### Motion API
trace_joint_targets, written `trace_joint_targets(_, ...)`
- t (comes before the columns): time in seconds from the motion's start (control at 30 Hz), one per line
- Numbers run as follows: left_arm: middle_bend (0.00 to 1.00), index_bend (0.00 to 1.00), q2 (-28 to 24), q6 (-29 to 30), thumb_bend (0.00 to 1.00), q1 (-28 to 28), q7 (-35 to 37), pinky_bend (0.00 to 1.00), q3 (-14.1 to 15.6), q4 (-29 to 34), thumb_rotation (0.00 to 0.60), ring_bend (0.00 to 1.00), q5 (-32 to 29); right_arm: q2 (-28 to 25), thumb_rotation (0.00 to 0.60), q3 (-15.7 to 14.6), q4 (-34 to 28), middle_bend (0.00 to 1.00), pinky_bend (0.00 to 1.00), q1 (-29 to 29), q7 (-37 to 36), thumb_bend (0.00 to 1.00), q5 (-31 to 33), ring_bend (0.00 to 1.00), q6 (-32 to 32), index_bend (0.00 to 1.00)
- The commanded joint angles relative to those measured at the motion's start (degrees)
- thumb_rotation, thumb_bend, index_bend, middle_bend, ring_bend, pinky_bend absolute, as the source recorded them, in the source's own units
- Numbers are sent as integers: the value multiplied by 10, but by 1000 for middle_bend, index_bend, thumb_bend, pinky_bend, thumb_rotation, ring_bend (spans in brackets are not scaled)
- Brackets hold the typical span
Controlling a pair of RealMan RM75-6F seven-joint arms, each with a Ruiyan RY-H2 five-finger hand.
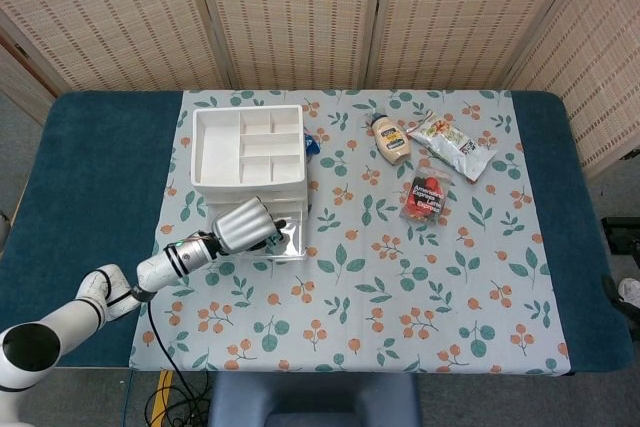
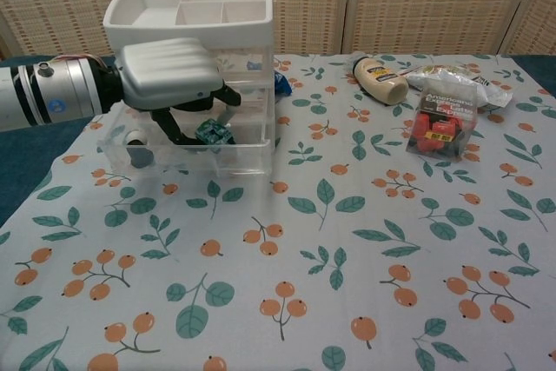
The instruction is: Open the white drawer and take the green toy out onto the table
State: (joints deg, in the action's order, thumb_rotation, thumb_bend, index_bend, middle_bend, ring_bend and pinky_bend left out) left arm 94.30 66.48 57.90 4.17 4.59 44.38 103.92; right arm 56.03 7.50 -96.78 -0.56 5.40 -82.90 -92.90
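Observation:
The white drawer unit [image 1: 247,147] stands at the left of the cloth, a divided tray on its top [image 2: 187,6]. Its clear bottom drawer [image 2: 200,161] is pulled out toward me. My left hand [image 2: 165,71] reaches into that drawer from the left, palm down, fingers curled down around the small green toy [image 2: 212,133]. The toy sits tilted between fingers and thumb, slightly above the drawer floor, and looks pinched. In the head view the left hand [image 1: 245,225] covers part of the drawer and hides most of the toy. My right hand shows partly at the right edge of the head view.
A grey round piece [image 2: 139,149] lies in the drawer's left end. A blue item [image 2: 280,82] peeks from behind the unit. At the right lie a mayonnaise bottle [image 2: 380,80], a snack bag [image 2: 460,82] and a red packet [image 2: 441,128].

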Motion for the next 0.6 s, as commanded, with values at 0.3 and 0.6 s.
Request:
trace_joint_targets(0.3, 946, 523, -39, 30, 226, -16, -19, 1000, -14, 52, 600, 1000, -15, 2, 600, 1, 0, 293, 297, 2, -1, 328, -3, 198, 1, 277)
trace_joint_targets(0.6, 946, 517, -109, 71, 226, -55, -56, 1000, -16, 154, 600, 1000, -23, 3, 600, 3, -1, 293, 297, 8, 0, 328, -7, 198, 4, 277)
